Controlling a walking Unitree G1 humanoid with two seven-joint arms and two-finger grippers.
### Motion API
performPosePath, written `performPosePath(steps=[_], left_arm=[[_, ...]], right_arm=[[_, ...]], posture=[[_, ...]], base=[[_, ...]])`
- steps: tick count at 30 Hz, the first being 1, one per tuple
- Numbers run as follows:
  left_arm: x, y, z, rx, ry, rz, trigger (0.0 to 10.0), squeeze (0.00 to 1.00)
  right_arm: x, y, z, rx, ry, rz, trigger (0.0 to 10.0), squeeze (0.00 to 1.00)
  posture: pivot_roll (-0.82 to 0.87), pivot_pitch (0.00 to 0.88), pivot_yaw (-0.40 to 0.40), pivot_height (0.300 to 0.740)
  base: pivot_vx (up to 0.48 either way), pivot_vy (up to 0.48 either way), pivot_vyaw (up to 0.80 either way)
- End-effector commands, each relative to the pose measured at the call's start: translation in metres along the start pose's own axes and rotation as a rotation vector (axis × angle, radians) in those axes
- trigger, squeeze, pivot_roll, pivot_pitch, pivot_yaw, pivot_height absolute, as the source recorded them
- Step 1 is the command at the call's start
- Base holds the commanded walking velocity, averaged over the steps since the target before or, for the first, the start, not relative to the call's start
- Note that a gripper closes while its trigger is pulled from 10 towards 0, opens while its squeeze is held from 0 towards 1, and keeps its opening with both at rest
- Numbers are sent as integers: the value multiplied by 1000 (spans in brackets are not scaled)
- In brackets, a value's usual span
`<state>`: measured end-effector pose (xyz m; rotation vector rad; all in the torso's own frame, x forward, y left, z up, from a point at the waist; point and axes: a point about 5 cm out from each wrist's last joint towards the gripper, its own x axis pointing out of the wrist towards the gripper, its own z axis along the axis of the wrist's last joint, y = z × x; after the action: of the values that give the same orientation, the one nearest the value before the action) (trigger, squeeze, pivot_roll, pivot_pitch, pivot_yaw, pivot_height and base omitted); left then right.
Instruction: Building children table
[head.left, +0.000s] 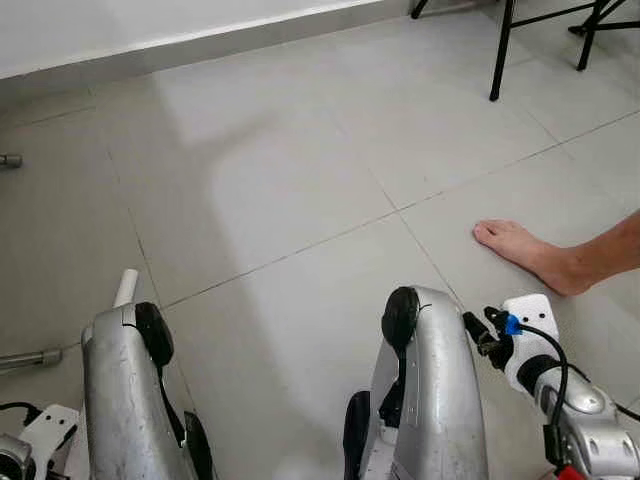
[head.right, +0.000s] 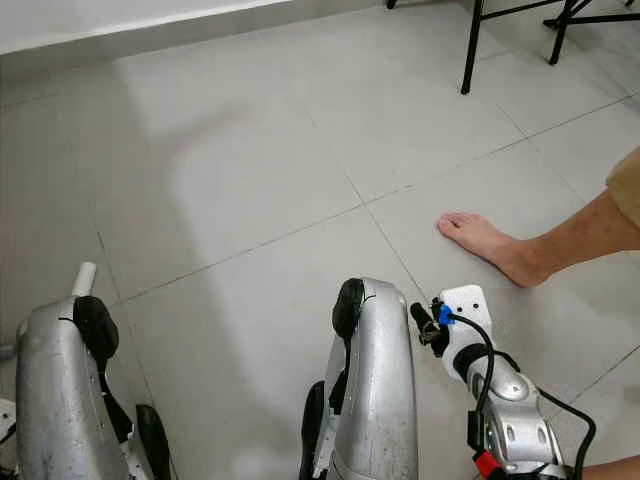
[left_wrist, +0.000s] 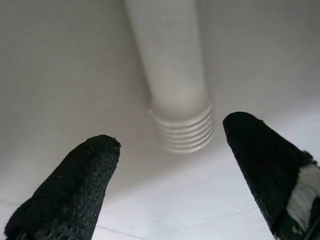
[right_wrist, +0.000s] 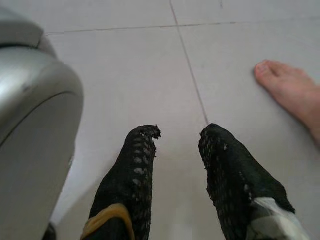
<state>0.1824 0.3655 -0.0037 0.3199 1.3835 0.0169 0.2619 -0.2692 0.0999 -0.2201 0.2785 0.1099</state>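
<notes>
A white round table leg (left_wrist: 170, 65) lies on the grey tiled floor, its ribbed threaded end (left_wrist: 187, 135) pointing at my left gripper (left_wrist: 170, 132). That gripper is open, its two black fingers standing either side of the leg's end without touching it. From the head, the leg's other end (head.left: 126, 288) pokes out beyond my left knee (head.left: 125, 395). My right gripper (right_wrist: 180, 132) hangs low over bare tile beside my right knee (head.left: 432, 400), fingers a little apart with nothing between them.
A person's bare foot (head.left: 525, 250) rests on the floor to the right, close to my right arm. Black stand legs (head.left: 499, 50) are at the far right. Two metal rod ends (head.left: 30, 358) (head.left: 9, 160) lie at the left edge. The wall's baseboard (head.left: 200, 45) runs across the back.
</notes>
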Motion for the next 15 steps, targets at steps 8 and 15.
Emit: performPosePath(steps=[8, 15], left_arm=[[13, -22, -6, -8, 9, -1, 10000, 0], [14, -24, -1, -4, -18, 33, 10000, 0]], right_arm=[[-10, -9, -7, -12, 49, -16, 10000, 0], [-14, -13, -6, -23, 57, -16, 10000, 0]], posture=[[-95, 409, -184, 300], [-108, 419, -193, 300]], base=[[0, 0, 0], [0, 0, 0]])
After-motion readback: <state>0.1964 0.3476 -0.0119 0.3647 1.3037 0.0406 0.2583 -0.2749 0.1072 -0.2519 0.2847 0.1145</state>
